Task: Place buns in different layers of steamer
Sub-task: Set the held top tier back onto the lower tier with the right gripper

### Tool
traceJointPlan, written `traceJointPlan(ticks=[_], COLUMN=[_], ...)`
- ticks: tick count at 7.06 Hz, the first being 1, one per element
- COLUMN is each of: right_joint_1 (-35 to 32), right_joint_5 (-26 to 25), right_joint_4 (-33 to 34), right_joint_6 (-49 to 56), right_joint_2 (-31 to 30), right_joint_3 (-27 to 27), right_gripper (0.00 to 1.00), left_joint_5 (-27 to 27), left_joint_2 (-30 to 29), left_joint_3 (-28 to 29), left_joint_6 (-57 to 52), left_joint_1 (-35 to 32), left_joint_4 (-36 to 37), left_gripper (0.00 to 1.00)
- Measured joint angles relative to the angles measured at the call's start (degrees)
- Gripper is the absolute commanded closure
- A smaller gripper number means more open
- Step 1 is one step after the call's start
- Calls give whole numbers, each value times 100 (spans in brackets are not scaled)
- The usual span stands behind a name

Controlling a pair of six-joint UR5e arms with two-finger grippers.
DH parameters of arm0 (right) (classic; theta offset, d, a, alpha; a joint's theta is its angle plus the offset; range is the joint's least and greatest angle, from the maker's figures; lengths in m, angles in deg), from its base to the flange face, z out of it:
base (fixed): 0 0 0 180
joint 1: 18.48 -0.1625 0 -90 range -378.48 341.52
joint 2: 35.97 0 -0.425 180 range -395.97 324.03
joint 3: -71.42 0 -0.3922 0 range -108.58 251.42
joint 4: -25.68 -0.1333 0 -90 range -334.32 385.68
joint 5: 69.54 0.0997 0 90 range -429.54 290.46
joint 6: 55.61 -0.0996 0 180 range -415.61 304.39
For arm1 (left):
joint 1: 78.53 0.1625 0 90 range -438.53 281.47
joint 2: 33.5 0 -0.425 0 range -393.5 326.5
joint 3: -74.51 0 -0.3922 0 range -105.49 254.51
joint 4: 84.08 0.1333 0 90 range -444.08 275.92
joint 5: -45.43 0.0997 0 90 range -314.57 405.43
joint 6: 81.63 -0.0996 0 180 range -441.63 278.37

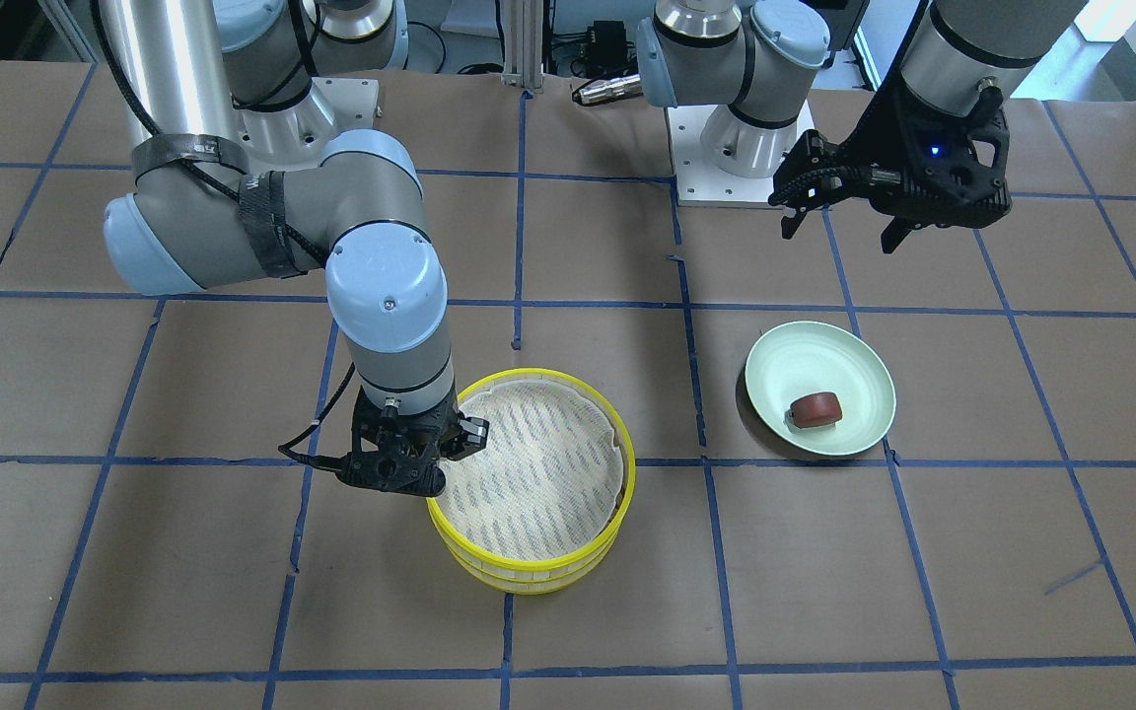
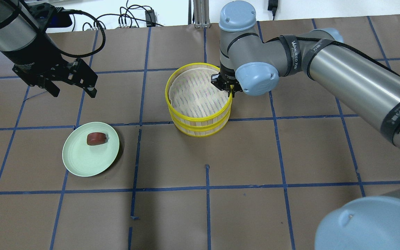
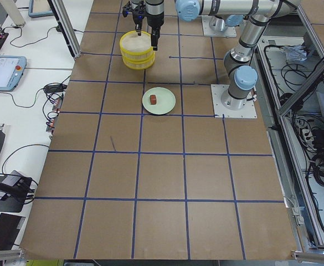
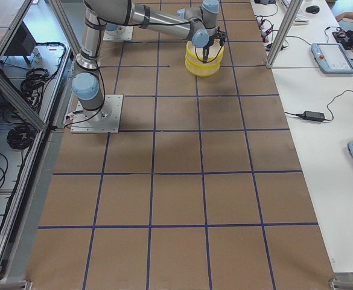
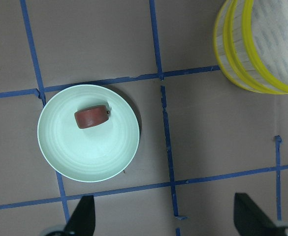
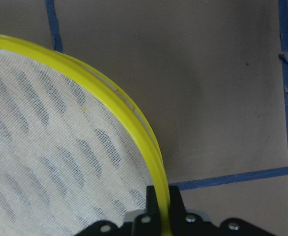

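Note:
Two steamer layers are stacked: the top layer (image 1: 538, 463) with a bare mesh liner and the lower layer (image 1: 529, 582) under it. The stack also shows in the overhead view (image 2: 196, 93). My right gripper (image 1: 430, 456) (image 2: 230, 91) is shut on the top layer's yellow rim (image 6: 129, 115), which runs between its fingers. The dark reddish-brown bun (image 1: 816, 410) (image 2: 96, 138) (image 5: 91, 117) lies on the pale green plate (image 1: 854, 365) (image 2: 89, 161). My left gripper (image 1: 839, 235) (image 2: 74, 93) is open and empty, hovering behind the plate. The white bun is hidden.
The table is brown paper with a blue tape grid. The two arm bases stand at the robot's side of the table (image 1: 741, 158). The plate (image 5: 89, 160) sits about one grid square from the steamer stack (image 5: 237, 54).

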Motion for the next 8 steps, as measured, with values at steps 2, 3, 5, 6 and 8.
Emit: traceJointPlan(ticks=[2, 3, 5, 6, 8], right_joint_1=[0, 0, 0, 0, 0], right_joint_5=[0, 0, 4, 3, 4], right_joint_4=[0, -9, -9, 4, 16], right_joint_6=[7, 11, 10, 7, 8], right_joint_2=[0, -4, -7, -6, 0], right_joint_3=[-22, -25, -26, -22, -19], right_gripper=[94, 92, 69, 63, 16], left_joint_5=[0, 0, 0, 0, 0], left_joint_2=[3, 6, 9, 9, 9], left_joint_3=[-19, -21, -23, -23, -23], left_joint_6=[-14, -20, -30, -32, -33], left_joint_1=[0, 0, 0, 0, 0], left_joint_4=[6, 8, 9, 9, 9], left_gripper=[0, 0, 0, 0, 0])
